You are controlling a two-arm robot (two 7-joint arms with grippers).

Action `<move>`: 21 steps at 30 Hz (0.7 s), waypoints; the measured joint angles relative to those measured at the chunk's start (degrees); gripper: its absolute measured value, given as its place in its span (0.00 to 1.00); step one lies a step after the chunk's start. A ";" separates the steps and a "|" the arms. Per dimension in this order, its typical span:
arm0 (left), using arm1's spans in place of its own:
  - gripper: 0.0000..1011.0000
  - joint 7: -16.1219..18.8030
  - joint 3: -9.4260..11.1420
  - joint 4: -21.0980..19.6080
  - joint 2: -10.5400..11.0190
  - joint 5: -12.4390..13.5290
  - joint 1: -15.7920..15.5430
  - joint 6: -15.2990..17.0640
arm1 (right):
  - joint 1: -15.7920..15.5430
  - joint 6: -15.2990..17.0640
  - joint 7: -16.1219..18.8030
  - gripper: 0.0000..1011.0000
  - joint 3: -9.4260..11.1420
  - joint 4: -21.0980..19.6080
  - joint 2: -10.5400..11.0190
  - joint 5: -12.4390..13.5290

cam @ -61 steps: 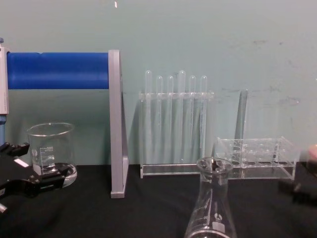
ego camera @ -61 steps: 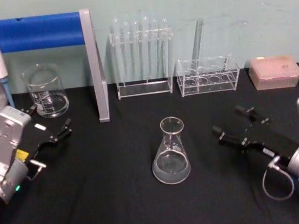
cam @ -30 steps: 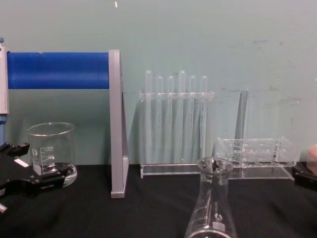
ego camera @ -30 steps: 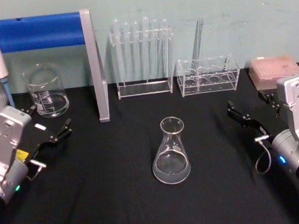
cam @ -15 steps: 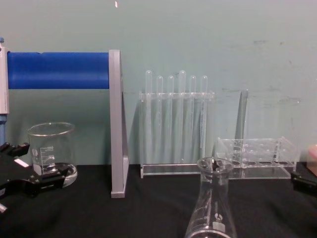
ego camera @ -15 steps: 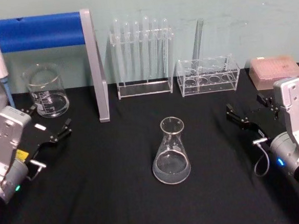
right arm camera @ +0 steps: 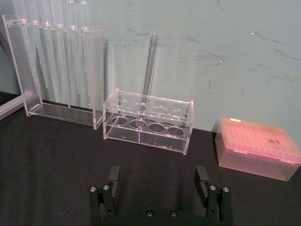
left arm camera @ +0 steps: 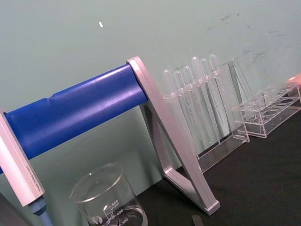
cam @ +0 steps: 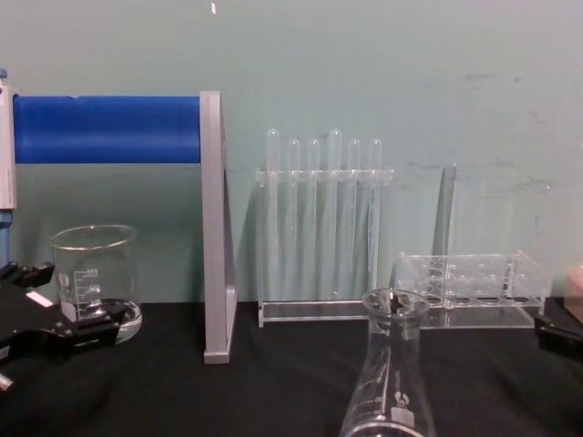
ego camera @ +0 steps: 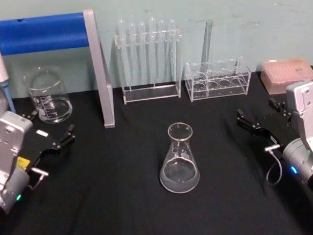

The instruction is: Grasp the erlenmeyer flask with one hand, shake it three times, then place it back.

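Erlenmeyer flask [ego camera: 178, 160] upright at mid-table on black cloth [ego camera: 125, 206], untouched. Right gripper [ego camera: 261, 122] well off to its right, near pink tip box [ego camera: 288, 75], fingers [right arm camera: 113, 175] spread wide, empty. Left gripper [ego camera: 53, 132] parked beside beaker [ego camera: 48, 96], apparently open, jaws partly hidden.

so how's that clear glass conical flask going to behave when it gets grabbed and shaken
The clear glass conical flask looks rigid and probably fragile, being thin transparent glass. Its wide round base and narrow neck suggest it stands stably and is unlikely to tip on the black tabletop. Smooth, tapering walls may let it slip in the open right end effector, so a neck grip seems safer.
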 joint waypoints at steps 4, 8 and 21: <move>0.99 0.00 0.00 0.00 0.00 0.00 0.00 0.00 | 0.03 -0.02 0.02 0.99 -0.03 0.02 0.02 0.05; 0.99 0.00 0.00 0.00 0.00 0.00 0.00 0.00 | 0.04 -0.03 0.02 0.99 -0.04 0.04 0.04 0.08; 0.99 0.00 0.00 0.00 0.00 0.00 0.00 0.00 | 0.04 -0.08 0.02 0.99 -0.04 0.08 0.05 0.15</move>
